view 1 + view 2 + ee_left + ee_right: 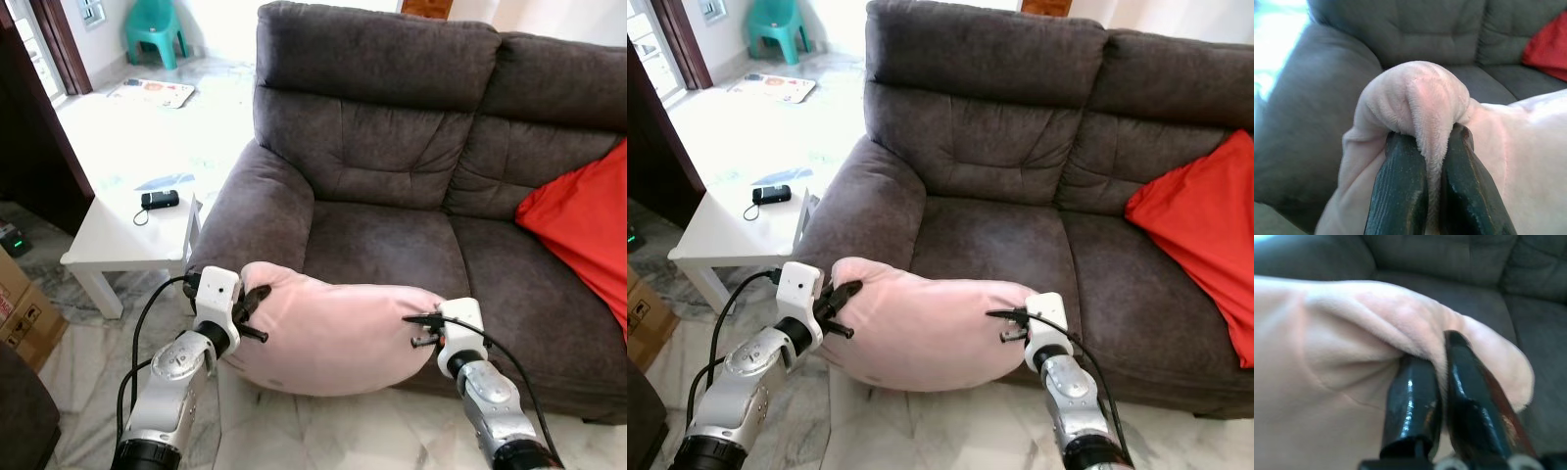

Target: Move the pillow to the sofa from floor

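Observation:
A pale pink pillow (338,333) hangs off the floor in front of the grey sofa (392,147), level with the front edge of its left seat cushion (382,245). My left gripper (257,311) is shut on the pillow's left end, and a fold of pink plush (1435,112) is pinched between its black fingers (1400,196). At the pillow's right end my right gripper (419,331) is shut on the fabric (1400,323), its fingers (1413,401) pressed into the plush.
A red cushion (583,220) lies on the sofa's right seat. To the left stands a low white table (127,235) with a small black device (159,200) on it. A cardboard box (20,304) sits at the far left, a teal plastic chair (155,29) far behind.

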Available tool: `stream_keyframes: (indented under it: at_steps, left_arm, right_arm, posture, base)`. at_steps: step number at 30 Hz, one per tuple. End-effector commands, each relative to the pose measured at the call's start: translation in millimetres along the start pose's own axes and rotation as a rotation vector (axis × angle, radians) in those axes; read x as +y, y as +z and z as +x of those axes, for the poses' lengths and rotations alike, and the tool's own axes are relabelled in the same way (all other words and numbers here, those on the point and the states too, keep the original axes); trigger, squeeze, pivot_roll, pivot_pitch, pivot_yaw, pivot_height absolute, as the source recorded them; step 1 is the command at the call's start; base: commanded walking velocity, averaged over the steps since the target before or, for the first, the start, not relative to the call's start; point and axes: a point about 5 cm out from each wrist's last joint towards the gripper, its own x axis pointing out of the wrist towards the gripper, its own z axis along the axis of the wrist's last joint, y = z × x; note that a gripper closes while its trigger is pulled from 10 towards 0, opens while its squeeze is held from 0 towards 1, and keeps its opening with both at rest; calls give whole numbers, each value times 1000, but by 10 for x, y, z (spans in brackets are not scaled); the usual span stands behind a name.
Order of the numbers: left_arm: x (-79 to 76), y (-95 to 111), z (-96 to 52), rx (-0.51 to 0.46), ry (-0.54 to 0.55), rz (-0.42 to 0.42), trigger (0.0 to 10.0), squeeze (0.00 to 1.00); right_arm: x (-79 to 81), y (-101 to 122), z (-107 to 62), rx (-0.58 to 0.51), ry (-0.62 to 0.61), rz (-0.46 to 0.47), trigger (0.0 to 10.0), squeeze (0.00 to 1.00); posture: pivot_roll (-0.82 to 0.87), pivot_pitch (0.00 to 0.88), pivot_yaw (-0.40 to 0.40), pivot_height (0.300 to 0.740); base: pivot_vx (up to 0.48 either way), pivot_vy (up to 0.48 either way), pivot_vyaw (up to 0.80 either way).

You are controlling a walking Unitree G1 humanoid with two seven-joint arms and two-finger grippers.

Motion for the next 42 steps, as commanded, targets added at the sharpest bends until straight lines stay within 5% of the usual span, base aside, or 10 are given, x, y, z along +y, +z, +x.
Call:
stream_keyframes:
  at_steps: [1,12,21,42]
  left_arm:
    - [105,141,6,-101,100,23,10000,0]
    - [83,363,50,-259,158,74,10000,0]
    - [22,365,81,-273,141,75,10000,0]
    - [127,426,103,-285,196,90,10000,0]
  right_arm:
    - [-41,177,-22,-120,-74,60,10000,0]
    - [26,392,-103,-235,-119,103,10000,0]
    - [35,431,-122,-227,-129,78,10000,0]
    - [36,619,-17,-249,-111,56,10000,0]
  posture:
    - [119,0,-108,740]
    - [117,0,-109,740]
    - [105,0,-95,740]
    - [114,0,-121,740]
  base:
    - [0,0,0]
    - [0,0,0]
    - [0,0,0]
    - [0,-59,-696]
